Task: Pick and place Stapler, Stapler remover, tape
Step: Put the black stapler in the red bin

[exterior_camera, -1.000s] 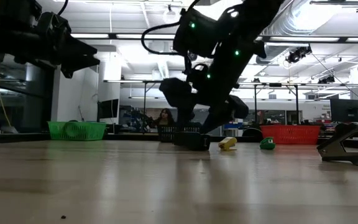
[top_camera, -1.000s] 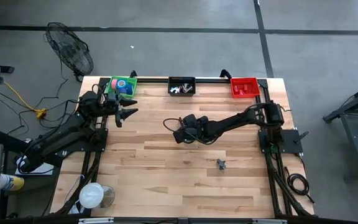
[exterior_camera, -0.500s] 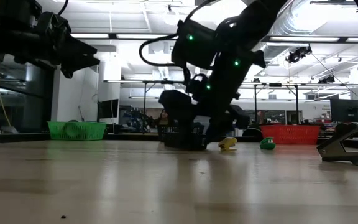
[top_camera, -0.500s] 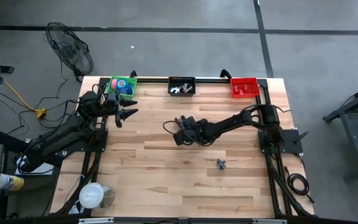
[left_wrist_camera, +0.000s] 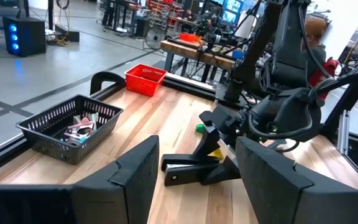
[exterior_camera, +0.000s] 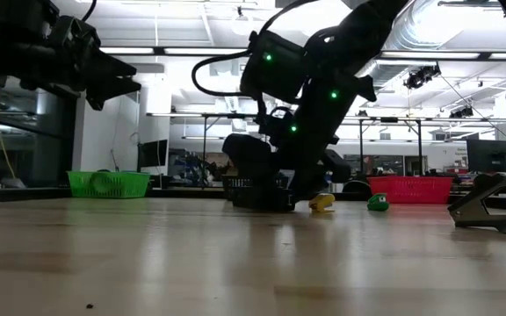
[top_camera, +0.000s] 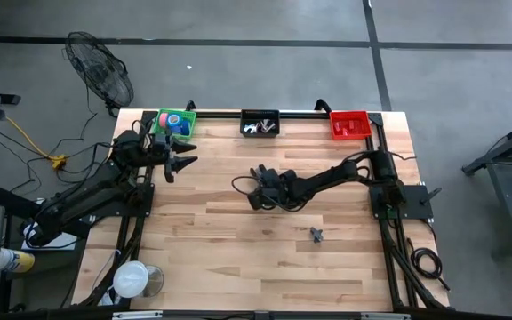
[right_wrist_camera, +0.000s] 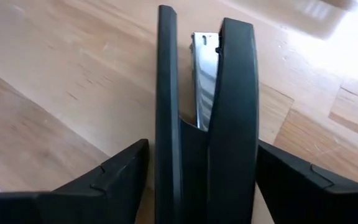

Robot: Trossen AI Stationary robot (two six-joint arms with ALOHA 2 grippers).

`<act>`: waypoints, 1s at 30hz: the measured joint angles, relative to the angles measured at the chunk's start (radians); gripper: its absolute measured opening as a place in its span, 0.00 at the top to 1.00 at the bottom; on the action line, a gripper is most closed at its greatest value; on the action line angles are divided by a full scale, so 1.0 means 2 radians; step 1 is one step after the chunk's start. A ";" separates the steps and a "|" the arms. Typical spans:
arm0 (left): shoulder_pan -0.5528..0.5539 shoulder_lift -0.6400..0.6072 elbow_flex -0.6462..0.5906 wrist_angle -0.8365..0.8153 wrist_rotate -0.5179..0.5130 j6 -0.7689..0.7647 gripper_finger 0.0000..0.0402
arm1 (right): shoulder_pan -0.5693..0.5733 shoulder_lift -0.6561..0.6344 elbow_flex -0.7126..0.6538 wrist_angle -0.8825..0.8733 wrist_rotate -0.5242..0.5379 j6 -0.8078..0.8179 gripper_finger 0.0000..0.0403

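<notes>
You are working in a robotics lab or industrial workshop (big and open-plan): grey concrete floor [top_camera: 238,22] around the wooden table [top_camera: 238,240], a pedestal fan [top_camera: 100,71] at its ten o'clock, exposed ceiling ducts [exterior_camera: 451,31] and strip lights overhead, equipment-laden benches [left_wrist_camera: 194,46] beyond.

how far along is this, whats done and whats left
Done: coloured tape rolls lie in the green basket, and small items in the black basket.
In hand: the right gripper is low over the stapler, fingers open either side, not clamped.
Left: the stapler, a yellow item, a green item and a small dark item on the table. The left gripper waits open by the green basket.
</notes>
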 joint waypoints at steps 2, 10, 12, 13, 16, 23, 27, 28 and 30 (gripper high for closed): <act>0.000 0.000 0.000 0.000 0.000 0.000 0.48 | 0.000 0.000 0.000 0.006 -0.003 -0.014 0.37; 0.000 0.000 0.000 0.000 0.001 0.000 0.48 | -0.001 0.001 0.000 0.016 -0.017 -0.034 0.54; 0.000 0.000 0.000 0.000 0.002 0.000 0.48 | -0.001 0.001 0.000 0.016 -0.018 -0.034 0.58; 0.000 0.000 0.000 0.000 0.003 0.000 0.48 | -0.001 0.001 0.000 0.016 -0.018 -0.034 0.59; 0.000 0.000 0.000 -0.001 0.003 0.000 0.48 | -0.001 -0.004 -0.001 0.011 -0.021 -0.045 0.59; 0.000 0.000 0.000 -0.004 0.004 0.000 0.48 | -0.007 -0.063 -0.004 -0.091 -0.030 -0.049 0.59; 0.000 0.000 0.000 -0.004 0.005 0.000 0.48 | -0.021 -0.117 -0.002 -0.190 -0.020 -0.026 0.59; 0.000 0.000 0.000 -0.004 0.005 0.000 0.48 | -0.025 -0.129 -0.002 -0.216 -0.018 -0.019 0.59; 0.000 0.000 0.000 -0.004 0.006 0.000 0.48 | -0.037 -0.156 -0.002 -0.269 -0.020 -0.003 0.59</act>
